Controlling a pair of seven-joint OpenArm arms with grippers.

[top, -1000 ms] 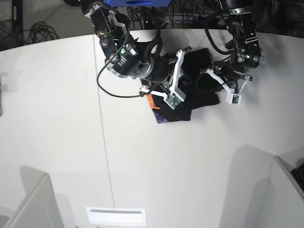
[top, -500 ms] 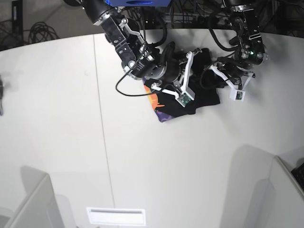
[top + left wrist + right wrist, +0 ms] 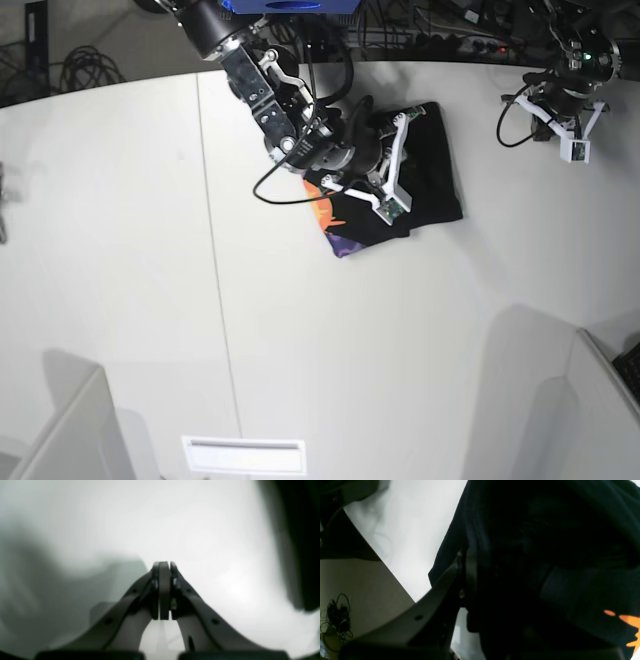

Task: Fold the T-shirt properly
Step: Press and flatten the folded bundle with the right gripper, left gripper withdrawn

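The black T-shirt (image 3: 425, 175) lies bunched at the back of the white table (image 3: 120, 250), with its orange and purple print (image 3: 335, 235) showing at the near left edge. My right gripper (image 3: 350, 185) is held well above the table, over the shirt's middle. In the right wrist view it (image 3: 482, 580) is shut on a fold of the T-shirt (image 3: 545, 542); one finger (image 3: 468, 575) shows and cloth hides the other. My left gripper (image 3: 560, 110) hovers at the far right, apart from the shirt. In the left wrist view it (image 3: 164, 590) is shut on nothing, above bare table.
A seam (image 3: 215, 260) runs front to back across the table. Cables (image 3: 90, 65) lie beyond the curved back edge. White panels stand at the front left (image 3: 70, 430) and front right (image 3: 590, 400). A white slotted plate (image 3: 245, 455) lies at the front.
The left arm has pulled away from the shirt, up and to the far right. The right gripper has moved right with the cloth, and the shirt now lies flatter.
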